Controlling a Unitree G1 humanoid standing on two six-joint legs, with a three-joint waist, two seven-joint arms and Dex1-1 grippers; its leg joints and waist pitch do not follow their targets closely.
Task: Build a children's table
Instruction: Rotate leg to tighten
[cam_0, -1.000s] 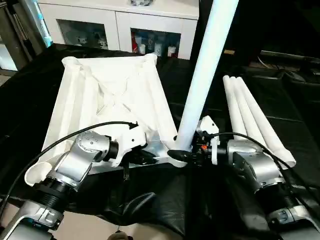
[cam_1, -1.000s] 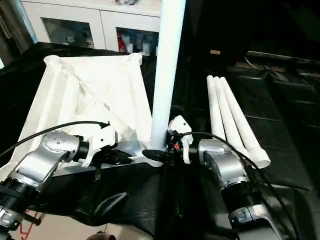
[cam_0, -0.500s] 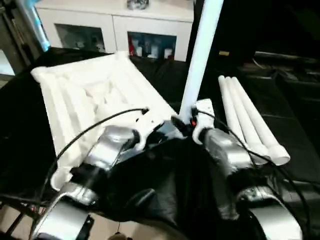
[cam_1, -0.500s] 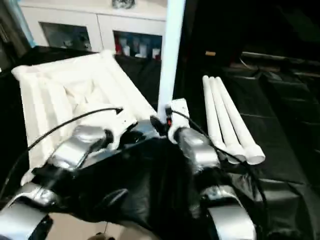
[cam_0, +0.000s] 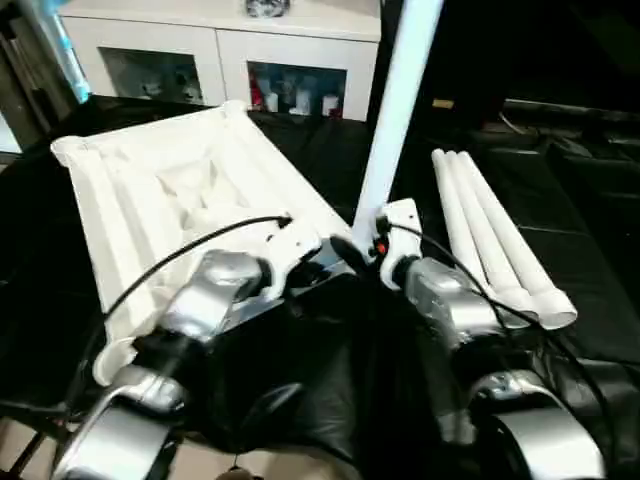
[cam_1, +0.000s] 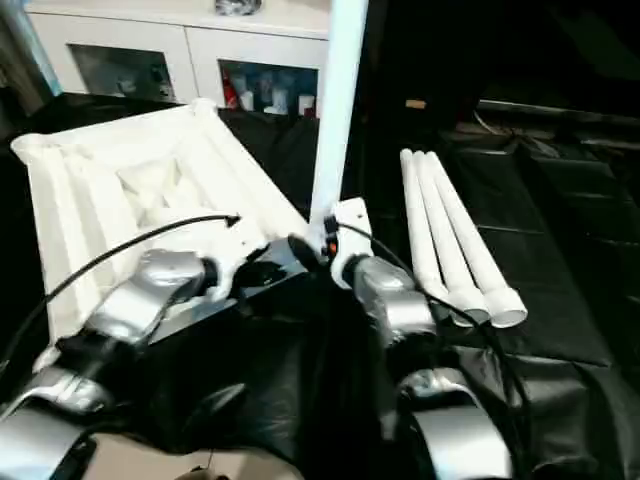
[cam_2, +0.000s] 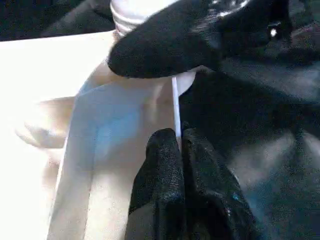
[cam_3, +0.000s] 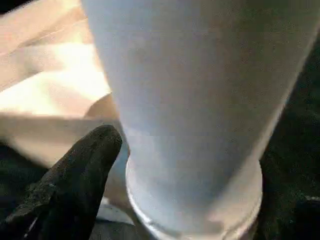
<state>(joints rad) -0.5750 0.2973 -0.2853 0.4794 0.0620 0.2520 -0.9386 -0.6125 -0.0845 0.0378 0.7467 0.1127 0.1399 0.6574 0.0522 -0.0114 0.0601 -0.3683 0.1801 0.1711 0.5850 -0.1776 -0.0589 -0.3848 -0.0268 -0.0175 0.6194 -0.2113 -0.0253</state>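
Tabletop (cam_0: 170, 190) — one upright leg (cam_0: 395, 120), three spare legs (cam_0: 495, 245) — flat.

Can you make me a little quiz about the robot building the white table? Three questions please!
1. How many loose legs lie side by side on the black cloth?
2. True or false: the tabletop lies with its ribbed underside facing up.
3. What is the left gripper pinching? A) a loose leg B) the thin edge of the tabletop C) the cabinet door

Key: 1. Three. 2. True. 3. B. One more leg already stands upright in a corner socket, with the right gripper at its base.
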